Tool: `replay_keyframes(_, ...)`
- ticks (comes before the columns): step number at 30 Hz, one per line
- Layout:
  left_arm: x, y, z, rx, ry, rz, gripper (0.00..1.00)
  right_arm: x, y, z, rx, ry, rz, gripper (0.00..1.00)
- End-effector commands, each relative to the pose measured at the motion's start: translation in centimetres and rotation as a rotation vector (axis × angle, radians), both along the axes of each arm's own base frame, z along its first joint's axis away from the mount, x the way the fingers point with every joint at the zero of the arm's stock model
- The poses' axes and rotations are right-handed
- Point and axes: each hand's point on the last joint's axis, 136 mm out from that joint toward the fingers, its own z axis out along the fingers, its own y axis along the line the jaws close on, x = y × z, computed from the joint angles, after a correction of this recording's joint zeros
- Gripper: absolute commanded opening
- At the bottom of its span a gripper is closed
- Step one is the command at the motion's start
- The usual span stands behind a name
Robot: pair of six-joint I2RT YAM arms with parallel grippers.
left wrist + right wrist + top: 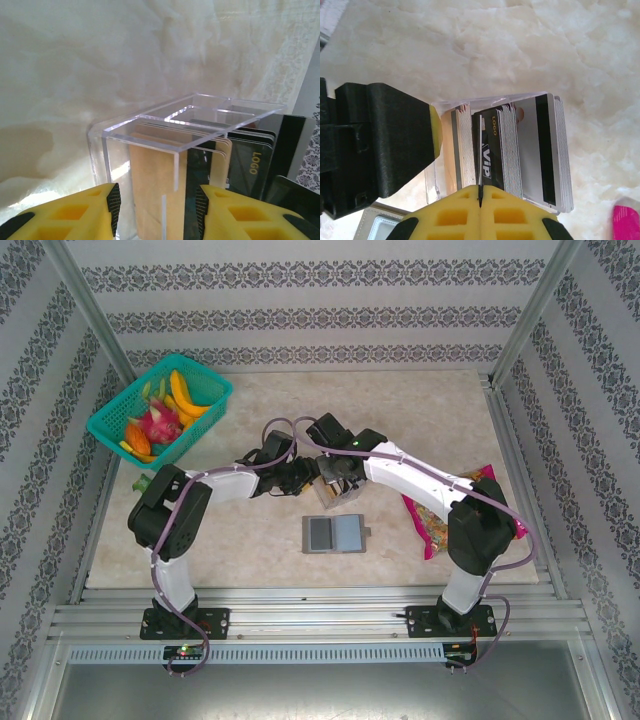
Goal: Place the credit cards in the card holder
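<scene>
- Clear tray (142,142) stands mid-bench, packed with the credit cards (507,150) on edge. The left tool (156,192) is beside it, fingers part open, not clamping it.
- Right tool (480,192) is pressed together, pinching the exposed edge of a single card (478,150) inside the pack.
- Risk: the tightly stacked neighbours may drag up by friction and spill onto the bench (250,530).
- Risk: the bite looks shallow on a thin edge, so the card may slip or twist in transfer.
- Risk: without a left clamp, the tray may lift or tip.
- Card holder (335,533) lies flat at 6 o'clock of the tray, unrestrained. An angled insertion would likely push it aside.
</scene>
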Motion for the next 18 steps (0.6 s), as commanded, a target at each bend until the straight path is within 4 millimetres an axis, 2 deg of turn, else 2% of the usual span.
replay_keyframes(1,-0.6,0.9,1.0,0.029,-0.026,-0.004,0.47,-0.2,-1.1,0.4,0.020,-0.006,-0.101,0.00)
replay_keyframes(9,-1.9,2.5,2.0,0.077,-0.047,0.019,0.47,-1.4,-3.2,3.2,0.037,-0.113,-0.271,0.00)
replay_keyframes(18,-4.3,4.1,2.3,0.101,-0.041,0.028,0.47,-4.8,-3.8,3.4,0.103,-0.157,-0.387,0.00)
